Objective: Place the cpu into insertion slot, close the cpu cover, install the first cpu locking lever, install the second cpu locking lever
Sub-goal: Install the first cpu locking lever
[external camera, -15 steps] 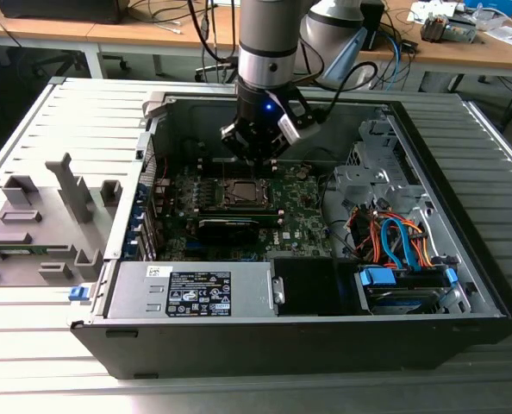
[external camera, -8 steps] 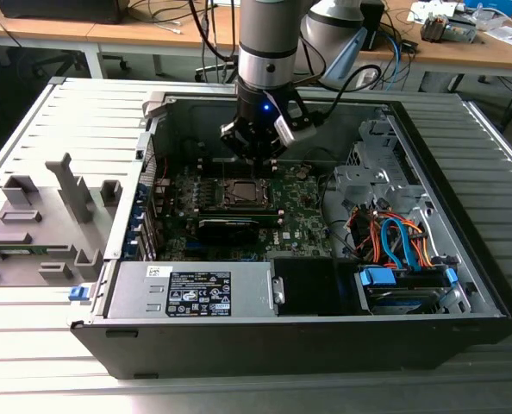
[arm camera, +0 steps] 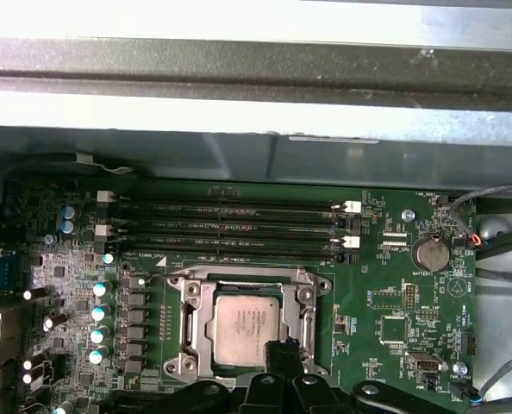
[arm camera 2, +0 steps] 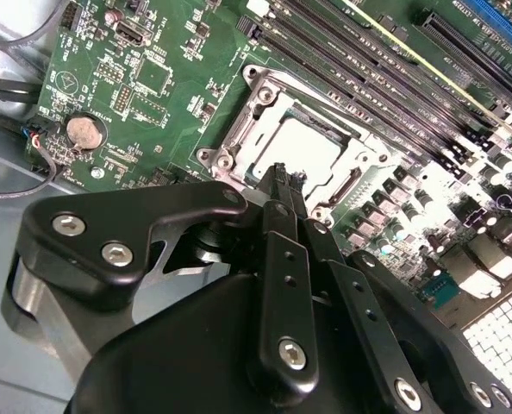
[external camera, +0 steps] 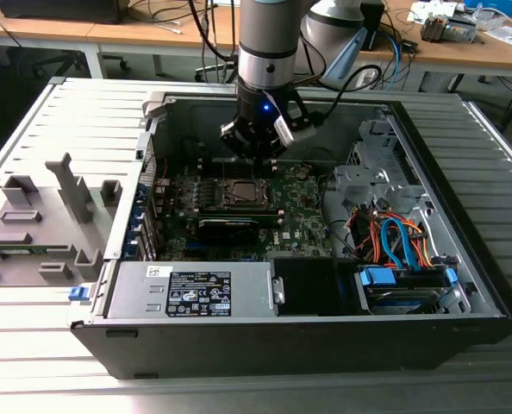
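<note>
The gripper (arm camera 2: 282,177), fingers pressed together and empty, hovers at the near edge of the insertion slot (arm camera 2: 303,151). The cpu (arm camera: 249,326) sits in it at lower centre of the first wrist view.

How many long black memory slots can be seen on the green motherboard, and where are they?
8, in two banks of four: the memory slots lie parallel, one bank between the insertion slot, which holds the cpu, and the case wall, the other on the opposite side of the insertion slot. None in the bank by the wall appears hidden in the first wrist view.

Silver-grey cylindrical arm (external camera: 269,34), black band near wrist, small blue light beneath. Black cable looping off wrist. Gripper (arm camera 2: 284,185) matte black: curved linkage plates, silver hex screws, narrow fingers (arm camera 2: 288,259).
</note>
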Robot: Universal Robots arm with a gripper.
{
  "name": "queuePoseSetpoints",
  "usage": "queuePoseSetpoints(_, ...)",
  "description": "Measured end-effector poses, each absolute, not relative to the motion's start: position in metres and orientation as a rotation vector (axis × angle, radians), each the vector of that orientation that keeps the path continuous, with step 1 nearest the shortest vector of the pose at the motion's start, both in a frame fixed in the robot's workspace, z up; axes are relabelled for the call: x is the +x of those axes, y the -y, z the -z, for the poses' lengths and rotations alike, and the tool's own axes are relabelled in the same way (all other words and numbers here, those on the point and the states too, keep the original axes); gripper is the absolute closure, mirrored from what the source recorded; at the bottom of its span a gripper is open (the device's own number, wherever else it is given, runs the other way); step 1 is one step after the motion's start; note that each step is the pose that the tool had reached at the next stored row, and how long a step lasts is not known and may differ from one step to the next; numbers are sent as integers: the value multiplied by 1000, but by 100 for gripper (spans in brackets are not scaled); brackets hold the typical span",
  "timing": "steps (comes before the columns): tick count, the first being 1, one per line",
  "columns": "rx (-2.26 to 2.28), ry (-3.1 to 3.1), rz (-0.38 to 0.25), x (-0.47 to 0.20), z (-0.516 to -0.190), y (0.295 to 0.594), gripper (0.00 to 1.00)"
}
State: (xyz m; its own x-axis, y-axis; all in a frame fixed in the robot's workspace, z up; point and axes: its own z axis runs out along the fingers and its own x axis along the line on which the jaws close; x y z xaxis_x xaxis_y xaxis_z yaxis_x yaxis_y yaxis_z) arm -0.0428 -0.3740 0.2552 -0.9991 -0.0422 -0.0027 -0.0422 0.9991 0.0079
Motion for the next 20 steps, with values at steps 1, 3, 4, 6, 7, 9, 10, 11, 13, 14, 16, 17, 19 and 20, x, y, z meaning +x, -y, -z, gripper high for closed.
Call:
queuePoseSetpoints(1,-66,-3138,-12,-43,-255,374,89)
queuePoseSetpoints(3,-66,-3138,-12,-43,-255,374,89)
queuePoseSetpoints(4,-66,-3138,-13,-43,-255,374,89)
queuePoseSetpoints(6,-66,-3138,-13,-43,-255,374,89)
queuePoseSetpoints(7,-66,-3138,-13,-43,-255,374,89)
queuePoseSetpoints(9,-66,-3138,-13,-43,-255,374,89)
queuePoseSetpoints(10,-66,-3138,-13,-44,-255,374,89)
queuePoseSetpoints(11,-66,-3138,-13,-45,-255,374,89)
queuePoseSetpoints(13,-66,-3138,-16,-47,-255,374,89)
queuePoseSetpoints(14,-66,-3138,-19,-49,-255,374,89)
queuePoseSetpoints(16,-66,-3137,-30,-53,-255,374,89)
queuePoseSetpoints(17,-66,-3137,-36,-56,-255,374,89)
queuePoseSetpoints(19,-66,-3136,-44,-61,-255,374,89)
queuePoseSetpoints(20,-65,-3136,-47,-63,-255,374,89)
